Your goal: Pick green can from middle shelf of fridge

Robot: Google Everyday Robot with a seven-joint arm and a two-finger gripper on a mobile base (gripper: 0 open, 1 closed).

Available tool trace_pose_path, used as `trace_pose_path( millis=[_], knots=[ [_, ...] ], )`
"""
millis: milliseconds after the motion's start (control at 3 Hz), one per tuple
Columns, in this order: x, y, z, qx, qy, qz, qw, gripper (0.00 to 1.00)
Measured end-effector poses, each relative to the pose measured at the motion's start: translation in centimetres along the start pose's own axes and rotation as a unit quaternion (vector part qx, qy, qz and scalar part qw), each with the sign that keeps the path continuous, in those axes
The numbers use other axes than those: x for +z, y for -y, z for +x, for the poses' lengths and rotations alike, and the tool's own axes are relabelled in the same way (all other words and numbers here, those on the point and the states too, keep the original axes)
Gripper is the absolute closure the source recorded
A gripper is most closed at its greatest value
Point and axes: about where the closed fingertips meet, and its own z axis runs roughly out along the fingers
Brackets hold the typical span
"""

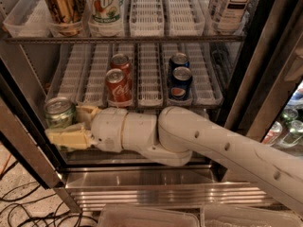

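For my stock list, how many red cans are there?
2: one red can on the middle shelf, another behind it. The gripper holds the green can at left. Others may be hidden.

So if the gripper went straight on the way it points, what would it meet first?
The green can, already between the jaws of the gripper at lower left; past it, probably the fridge frame, depth unclear.

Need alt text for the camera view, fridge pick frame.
The robot's white arm reaches into an open fridge, its gripper shut on a green can at the left front of the middle shelf. Behind it stand two red cola cans and two blue cans; taller drinks stand on the shelf above.
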Motion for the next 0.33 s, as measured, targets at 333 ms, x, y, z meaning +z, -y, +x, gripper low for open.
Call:
trace_pose_path(
  millis=[333],
  knots=[
    [-2.94,-1.62,-0.67,-0.004,-0.02,0.035,0.9992,1.0]
  ],
)
